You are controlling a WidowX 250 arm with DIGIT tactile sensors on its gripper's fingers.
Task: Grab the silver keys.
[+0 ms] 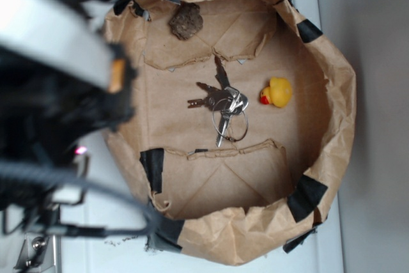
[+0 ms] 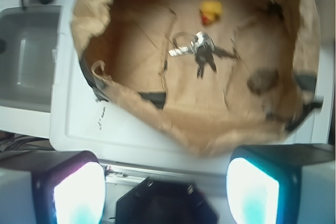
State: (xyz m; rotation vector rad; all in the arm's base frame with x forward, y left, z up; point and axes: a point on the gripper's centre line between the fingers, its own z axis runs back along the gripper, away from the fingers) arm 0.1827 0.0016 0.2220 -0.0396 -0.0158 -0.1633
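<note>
Several silver keys (image 2: 201,48) lie well apart from the spread pincer (image 2: 165,187).

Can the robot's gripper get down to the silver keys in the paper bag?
Probably yes. The silver keys lie bare on the bag floor, apart from the yellow duck and brown lump. The open gripper hangs above and outside the bag's open top.
</note>
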